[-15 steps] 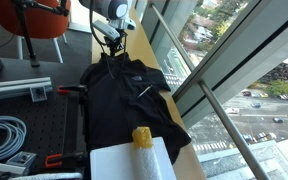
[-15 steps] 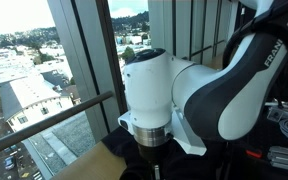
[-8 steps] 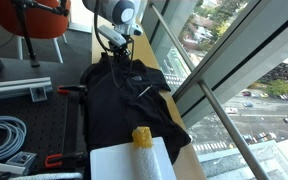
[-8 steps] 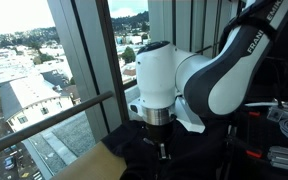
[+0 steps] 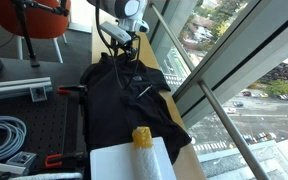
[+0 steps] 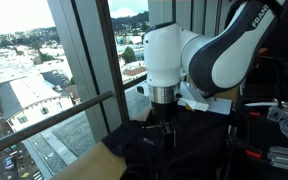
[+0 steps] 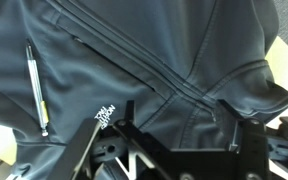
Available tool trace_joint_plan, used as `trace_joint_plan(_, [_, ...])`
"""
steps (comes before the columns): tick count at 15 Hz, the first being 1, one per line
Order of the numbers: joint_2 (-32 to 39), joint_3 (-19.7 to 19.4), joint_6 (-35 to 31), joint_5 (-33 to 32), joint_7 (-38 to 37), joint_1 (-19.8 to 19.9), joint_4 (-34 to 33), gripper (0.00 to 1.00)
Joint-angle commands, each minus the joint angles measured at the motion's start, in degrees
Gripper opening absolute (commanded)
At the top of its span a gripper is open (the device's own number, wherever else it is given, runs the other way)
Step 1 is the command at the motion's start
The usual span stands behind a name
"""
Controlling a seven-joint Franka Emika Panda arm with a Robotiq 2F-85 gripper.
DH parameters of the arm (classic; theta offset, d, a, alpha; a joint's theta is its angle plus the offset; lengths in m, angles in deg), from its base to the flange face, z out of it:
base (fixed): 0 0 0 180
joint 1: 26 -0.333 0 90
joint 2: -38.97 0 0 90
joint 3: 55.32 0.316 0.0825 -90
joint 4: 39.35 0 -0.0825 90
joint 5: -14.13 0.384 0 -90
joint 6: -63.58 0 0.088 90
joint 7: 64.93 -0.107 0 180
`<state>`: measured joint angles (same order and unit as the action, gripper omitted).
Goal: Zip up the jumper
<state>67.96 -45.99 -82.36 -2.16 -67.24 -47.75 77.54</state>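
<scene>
jumper [image 5: 124, 98] on table [image 5: 150, 52] | gripper [image 5: 122, 53] above jumper | window [image 5: 219, 45] beside table

White-and-black robot arm [image 6: 224, 60]: white letters "FR…" on upper link, cut by frame edge. Black soft fabric jumper [image 7: 184, 50]: small white chest lettering [image 7: 106, 113], rotated, unreadable.

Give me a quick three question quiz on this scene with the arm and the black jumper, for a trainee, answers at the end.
1. True or false: the gripper is shut on the jumper.
2. Where does the yellow object stand? A) on the white box B) on the jumper's collar C) between the jaws
3. Fill in: in the wrist view, the small chest logo is ___.
Key: 1 false, the jaws stand apart in the wrist view. 2 A. 3 white.
</scene>
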Motion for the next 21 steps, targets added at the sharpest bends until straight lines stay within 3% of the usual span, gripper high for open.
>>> trace_joint_plan(1, [-11.4,0.0,3.1,0.7,0.9,2.5,7.5,1.0])
trace_joint_plan(5, [-19.7,-1.1,7.6,1.8,2.5,7.7,10.3,1.0])
trace_joint_plan(11, [-27.2,-3.1,18.5,7.1,8.9,14.7,7.1,1.0])
trace_joint_plan(15, [-31.7,-2.8,26.1,11.4,9.8,15.1,5.4,1.0])
trace_joint_plan(21, [-37.5,-2.1,33.5,16.3,1.5,14.4,4.5,1.0])
